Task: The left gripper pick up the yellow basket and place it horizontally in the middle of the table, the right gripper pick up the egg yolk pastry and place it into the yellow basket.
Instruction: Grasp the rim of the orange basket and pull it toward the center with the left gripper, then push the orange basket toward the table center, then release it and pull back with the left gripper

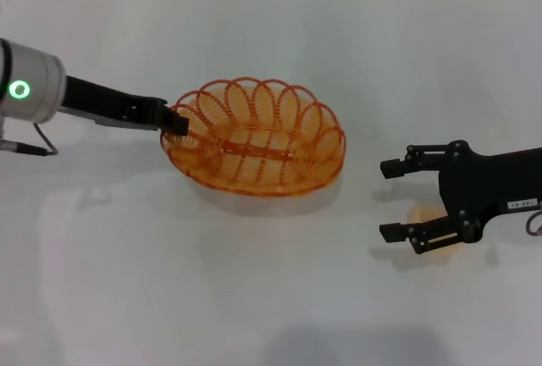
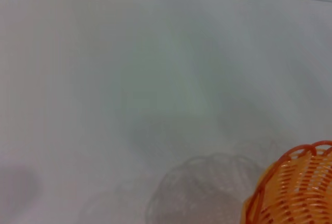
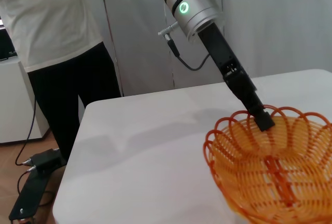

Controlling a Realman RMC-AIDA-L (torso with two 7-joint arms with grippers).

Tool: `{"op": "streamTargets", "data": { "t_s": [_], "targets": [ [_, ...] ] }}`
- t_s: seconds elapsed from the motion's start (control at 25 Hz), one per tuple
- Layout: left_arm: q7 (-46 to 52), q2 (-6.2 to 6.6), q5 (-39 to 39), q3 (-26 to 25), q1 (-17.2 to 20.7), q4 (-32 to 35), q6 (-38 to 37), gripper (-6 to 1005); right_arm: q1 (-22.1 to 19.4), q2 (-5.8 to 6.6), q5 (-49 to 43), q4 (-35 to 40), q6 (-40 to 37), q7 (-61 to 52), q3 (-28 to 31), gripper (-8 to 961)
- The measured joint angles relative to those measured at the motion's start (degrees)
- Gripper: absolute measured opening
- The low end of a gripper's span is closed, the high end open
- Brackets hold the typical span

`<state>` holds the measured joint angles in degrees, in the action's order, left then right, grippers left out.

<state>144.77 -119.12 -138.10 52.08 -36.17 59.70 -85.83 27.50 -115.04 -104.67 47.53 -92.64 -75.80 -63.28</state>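
The basket sits in the middle of the surface, and nothing lies inside it. The left end effector is clenched on the left rim of the basket. The right end effector hovers to the right of the basket, well apart from it, with its fingers spread and gripping nothing. The pastry lies under the right end effector, mostly hidden by it. In the left wrist view only a part of the basket shows at the edge.
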Motion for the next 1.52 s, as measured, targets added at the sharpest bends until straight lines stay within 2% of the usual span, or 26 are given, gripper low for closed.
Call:
{"op": "streamTargets", "data": {
  "t_s": [0.24,0.64,1.36,1.52],
  "targets": [
    [9.1,-0.21,1.0,6.6,0.0,-0.6,4.1,82,-0.3,0.05,0.0,0.0,0.0,1.3,0.0,855],
    [15.6,-0.26,4.0,18.6,0.1,-1.8,10.5,79,-0.6,0.25,0.1,0.0,0.0,2.0,0.1,854],
    [17.4,-0.06,4.3,19.4,-0.4,-2.8,12.0,104,-0.6,0.35,0.1,0.4,0.4,2.0,0.1,855],
    [17.7,0.03,4.3,19.2,-0.1,-2.8,12.5,223,-0.6,0.35,0.1,0.5,0.4,2.0,0.2,855]
  ]
}}
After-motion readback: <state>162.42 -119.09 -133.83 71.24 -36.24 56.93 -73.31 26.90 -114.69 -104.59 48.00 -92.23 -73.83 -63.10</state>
